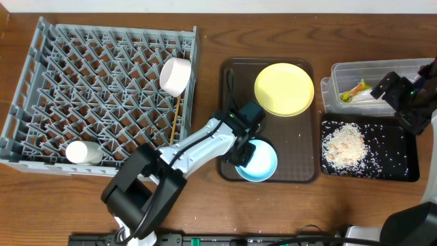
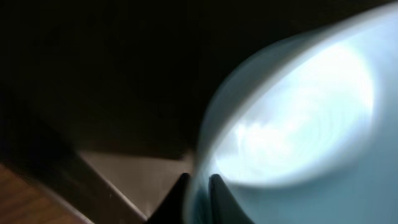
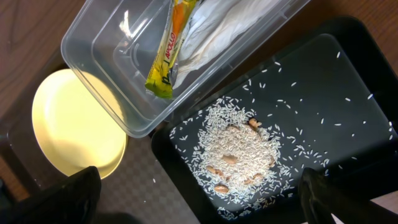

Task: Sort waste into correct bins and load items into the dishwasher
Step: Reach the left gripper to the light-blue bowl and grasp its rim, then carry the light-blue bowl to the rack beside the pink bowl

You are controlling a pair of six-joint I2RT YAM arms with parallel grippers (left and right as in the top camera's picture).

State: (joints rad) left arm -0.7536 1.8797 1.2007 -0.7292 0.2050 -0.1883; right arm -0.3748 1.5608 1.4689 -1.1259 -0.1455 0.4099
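The left end effector (image 2: 198, 186) is closed on the rim of the round light-blue bowl (image 1: 263, 162). In the left wrist view the rim passes between the two dark fingertips. The bowl sits directly under this end effector, on the dark brown serving tray (image 1: 300, 164).

The bowl looks rigid, smooth and glossy, and probably light. A pinch on a thin rim is likely to let it swing or slip, so a firm hold at the edge and a level lift seem wise. It appears empty.

Just beyond the left end effector on the same tray lies the round yellow plate (image 1: 284, 89). It is flat and stiff, and best taken at its edge. Well to this end effector's left, the large grey plastic dish rack (image 1: 109, 89) holds a white bowl (image 1: 175, 76) on its side. It also holds a small white cup (image 1: 83, 152) and two thin wooden chopsticks (image 1: 179, 117) along its near wall.

The right end effector (image 3: 199, 180) is spread wide and holds nothing, hovering over the bins on the worktop (image 1: 307, 212). Below it, the shallow glossy black tray (image 3: 348, 93) carries a heap of loose white rice scraps (image 3: 239, 155), with stray grains around it. Just ahead of it, the clear plastic tub (image 3: 112, 56) contains the yellow-and-orange snack wrapper (image 3: 165, 53) and the crumpled white napkin (image 3: 211, 31).
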